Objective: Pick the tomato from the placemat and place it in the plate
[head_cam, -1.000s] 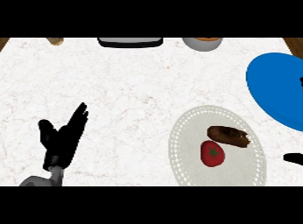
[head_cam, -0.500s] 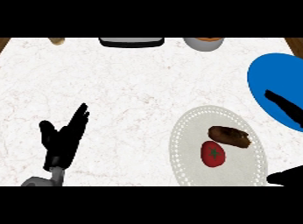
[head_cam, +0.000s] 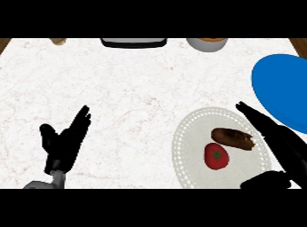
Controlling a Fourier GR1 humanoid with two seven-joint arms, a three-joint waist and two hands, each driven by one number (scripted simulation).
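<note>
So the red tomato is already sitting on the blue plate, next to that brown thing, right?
Not quite. The head view shows the tomato on the white placemat, beside the brown item. The blue plate lies further right, with nothing on the part that shows.

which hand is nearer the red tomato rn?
Right. The right hand reaches over the white round placemat's right edge, just right of the red tomato. The left hand rests open, far to its left on the counter.

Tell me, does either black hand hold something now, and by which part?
Nothing is held. The right hand is open beside the round white placemat, apart from the red tomato. The left hand rests open at lower left.
</note>
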